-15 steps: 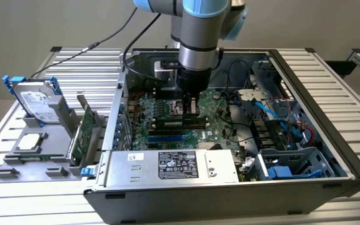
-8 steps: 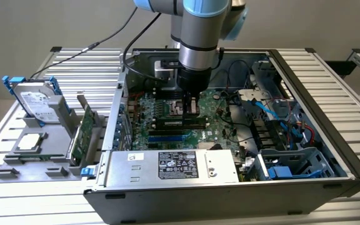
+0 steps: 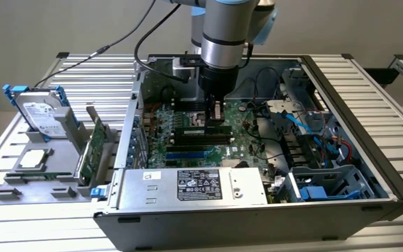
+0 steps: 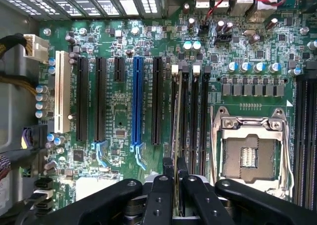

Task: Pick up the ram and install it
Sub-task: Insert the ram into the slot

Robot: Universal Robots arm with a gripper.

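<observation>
You had the gripper [image 4: 175,175] clamped on the ram [image 4: 176,131], held edge-down over the black slots [image 4: 190,116] mid-motherboard [image 4: 119,121] beside the processor socket [image 4: 250,153]; likely light, stiff, fragile, best pinched by its long upper edge.

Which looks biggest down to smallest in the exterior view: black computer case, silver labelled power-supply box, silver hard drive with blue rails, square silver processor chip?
Largest first:
black computer case
silver power-supply box
silver hard drive
square silver processor chip

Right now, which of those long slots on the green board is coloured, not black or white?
The blue slot, alone in that colour, with black slots on either side. The gripper holds the ram between it and the processor socket.
</observation>
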